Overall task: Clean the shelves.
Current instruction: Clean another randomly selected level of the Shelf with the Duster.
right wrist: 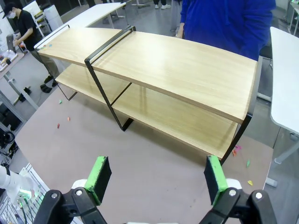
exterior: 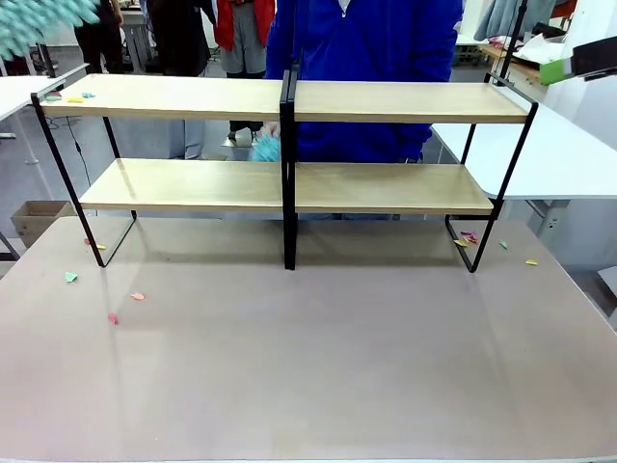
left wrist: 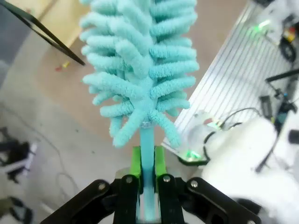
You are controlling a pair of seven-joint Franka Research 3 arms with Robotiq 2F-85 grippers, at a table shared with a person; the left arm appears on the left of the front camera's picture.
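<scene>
The left pincer (left wrist: 147, 161) is clamped on the thin handle of a fluffy teal duster (left wrist: 140, 70). The right pincer (right wrist: 159, 179) has its green pads apart and holds nothing. Small coloured scraps (exterior: 114, 317) lie on the tabletop (exterior: 308, 386). Farther on it stand the shelves (exterior: 386, 101), and a person in blue (exterior: 366, 39) is behind them.
</scene>
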